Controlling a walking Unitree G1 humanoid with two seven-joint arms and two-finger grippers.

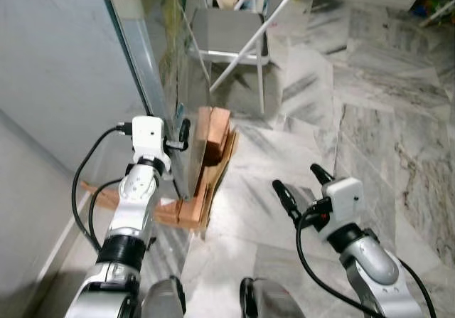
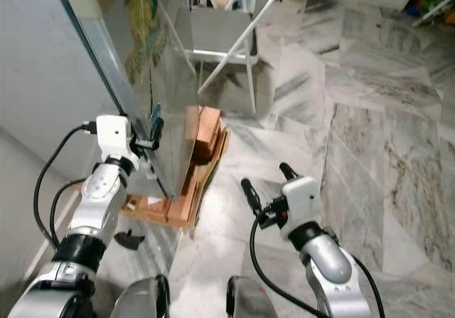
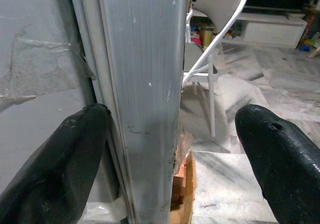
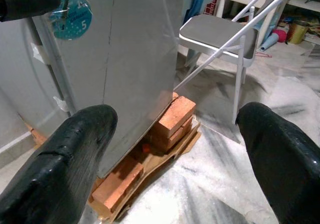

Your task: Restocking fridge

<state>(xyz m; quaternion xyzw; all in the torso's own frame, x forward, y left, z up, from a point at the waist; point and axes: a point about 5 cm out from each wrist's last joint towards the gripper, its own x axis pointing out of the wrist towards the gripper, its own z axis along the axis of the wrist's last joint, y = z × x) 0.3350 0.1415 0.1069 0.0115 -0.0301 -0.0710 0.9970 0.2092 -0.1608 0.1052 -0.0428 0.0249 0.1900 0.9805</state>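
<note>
Left wrist view: ribbed metal fridge door (image 3: 145, 98) edge.

Marble floor (image 1: 370, 119) carries bricks (image 4: 172, 119) on cardboard (image 1: 213, 183), plus a folding chair (image 1: 231, 33).

The fridge (image 4: 135, 58) is showing brushed silver metal with a dull sheen, and its door edge (image 3: 145, 98) is looking finely ribbed and lightly scratched. A glossy teal paper sticker (image 4: 74, 17) is clinging to its front. Rough orange bricks (image 4: 172, 119) and torn brown cardboard (image 1: 213, 183) are sitting under it. The floor (image 1: 370, 119) is gleaming as polished grey-veined marble. The folding chair (image 4: 220, 31) is presenting smooth white-painted metal tubing and a matt grey seat. The fingers (image 3: 70, 164) are appearing as matt black rubbery plastic, slightly scuffed.
</note>
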